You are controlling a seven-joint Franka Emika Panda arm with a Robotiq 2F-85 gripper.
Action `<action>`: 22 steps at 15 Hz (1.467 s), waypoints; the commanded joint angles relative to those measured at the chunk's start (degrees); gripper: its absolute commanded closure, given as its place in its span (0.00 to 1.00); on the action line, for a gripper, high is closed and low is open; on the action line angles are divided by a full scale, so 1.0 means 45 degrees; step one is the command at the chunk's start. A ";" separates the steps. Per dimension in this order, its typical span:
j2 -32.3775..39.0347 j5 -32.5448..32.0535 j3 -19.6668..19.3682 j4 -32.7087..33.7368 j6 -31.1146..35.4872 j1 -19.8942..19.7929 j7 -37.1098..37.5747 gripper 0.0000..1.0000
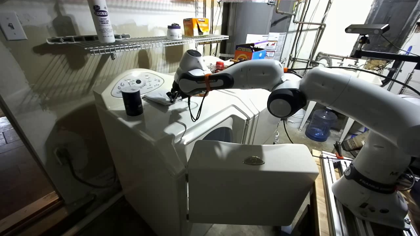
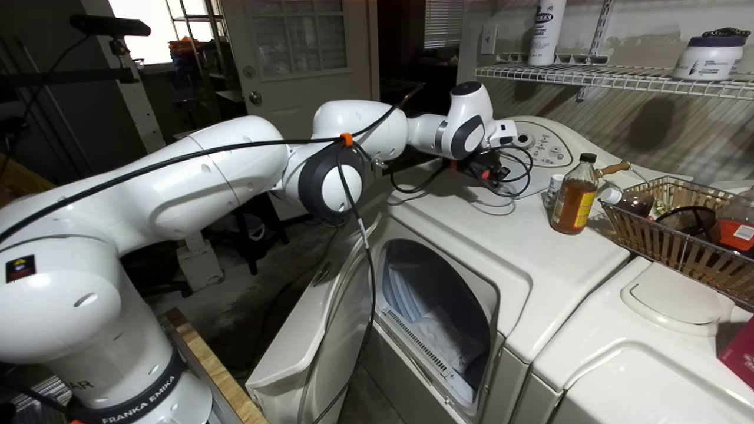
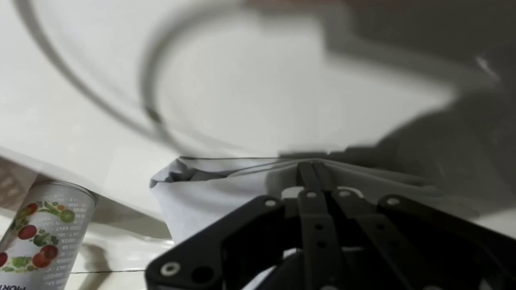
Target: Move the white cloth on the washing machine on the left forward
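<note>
The white cloth [image 1: 157, 97] lies rumpled on top of the washing machine [image 1: 144, 154], by its control panel. In the wrist view the cloth [image 3: 193, 201] spreads beneath my gripper [image 3: 312, 163], and its edge rises in folds to a peak at the fingertips. The two black fingers are together, shut on that edge as far as I can see. In an exterior view my gripper [image 1: 173, 97] sits at the cloth's near right end. In an exterior view the washing machine [image 2: 471, 227] shows, but the cloth is hidden behind my gripper [image 2: 498, 172] and cables.
A black cylinder [image 1: 132, 103] with a white top stands beside the cloth. A can [image 3: 48, 237] with vegetable pictures shows in the wrist view. A bottle [image 2: 574, 197] and a wicker basket [image 2: 683, 227] stand farther along. The machine's door [image 1: 252, 186] hangs open. A wire shelf [image 1: 157, 44] is above.
</note>
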 commanded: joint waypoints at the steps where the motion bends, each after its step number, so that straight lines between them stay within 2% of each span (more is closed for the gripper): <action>1: -0.0011 -0.0022 -0.0027 0.0176 -0.0586 0.0085 0.0292 1.00; 4: -0.0445 -0.0288 -0.0476 -0.0095 -0.1978 0.0377 0.1025 1.00; 7: -0.0933 -0.0505 -0.1027 -0.0254 -0.4003 0.0692 0.1566 1.00; 8: -0.0646 -0.1086 -0.0550 0.0666 -0.5278 0.0479 0.1783 1.00; 11: -0.1055 -0.1205 -0.0066 0.0936 -0.8133 0.0427 0.1647 1.00; 13: -0.1909 -0.0988 0.0360 -0.0046 -0.9262 0.0444 0.1502 1.00; 15: -0.1961 -0.0652 0.0894 0.0309 -1.0578 0.0197 0.1328 1.00; 18: -0.2122 -0.0412 0.1407 0.0373 -1.1911 -0.0088 0.1436 1.00; 22: -0.2064 -0.0423 0.1610 0.0460 -1.2875 -0.0469 0.1435 1.00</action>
